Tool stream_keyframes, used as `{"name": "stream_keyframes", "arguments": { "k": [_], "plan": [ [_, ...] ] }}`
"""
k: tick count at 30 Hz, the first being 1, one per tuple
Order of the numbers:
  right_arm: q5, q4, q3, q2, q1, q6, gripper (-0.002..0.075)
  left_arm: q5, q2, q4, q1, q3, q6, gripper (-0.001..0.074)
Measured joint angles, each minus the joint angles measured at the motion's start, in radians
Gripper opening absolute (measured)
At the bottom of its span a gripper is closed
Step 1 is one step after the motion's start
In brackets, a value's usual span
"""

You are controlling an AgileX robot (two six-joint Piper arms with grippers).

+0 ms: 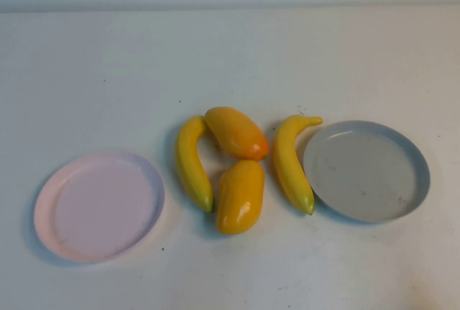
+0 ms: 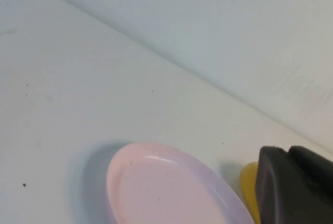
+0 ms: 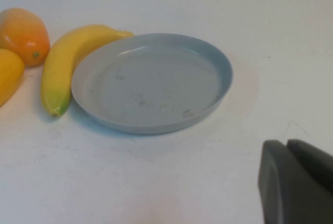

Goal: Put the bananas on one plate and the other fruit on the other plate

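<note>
Two bananas (image 1: 192, 163) and two mangoes (image 1: 237, 157) lie on the counter (image 1: 230, 51) between the pink plate (image 1: 98, 207) at 9 o'clock and the grey-blue plate (image 1: 368, 171) at 3 o'clock. The left claw (image 2: 294, 185) near the pink plate and the right claw (image 3: 296, 182) near the grey-blue plate are pressed together, holding nothing.

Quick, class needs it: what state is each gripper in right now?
Left gripper: shut, empty, near the pink plate.
Right gripper: shut, empty, near the grey-blue plate.

Glossy plastic mangoes (image 1: 237, 166), smooth bananas (image 1: 192, 163), matt white table (image 1: 230, 58)
</note>
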Motion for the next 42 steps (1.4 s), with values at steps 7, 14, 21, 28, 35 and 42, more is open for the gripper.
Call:
{"name": "stream_keyframes", "arguments": {
  "k": [7, 14, 21, 28, 35, 42],
  "plan": [
    [0.0, 0.0, 0.0, 0.0, 0.0, 0.0, -0.0017, 0.234, 0.078, -0.026, 0.0, -0.193, 0.004, -0.0002],
    [0.0, 0.0, 0.0, 0.0, 0.0, 0.0, -0.0017, 0.572, 0.385, -0.026, 0.0, -0.477, 0.132, -0.0002],
    [0.0, 0.0, 0.0, 0.0, 0.0, 0.0, -0.0017, 0.746, 0.73, -0.07, 0.0, -0.696, 0.355, -0.0002],
    [0.0, 0.0, 0.0, 0.0, 0.0, 0.0, -0.0017, 0.763, 1.071, -0.213, -0.039, -0.868, 0.596, -0.0002],
    [0.0, 0.0, 0.0, 0.0, 0.0, 0.0, -0.0017, 0.78, 1.359, -0.121, -0.266, -1.075, 0.502, -0.0002],
    [0.0, 0.0, 0.0, 0.0, 0.0, 0.0, -0.0017, 0.843, 1.593, 0.017, -0.489, -1.28, 0.366, -0.0002]
  ]
}}
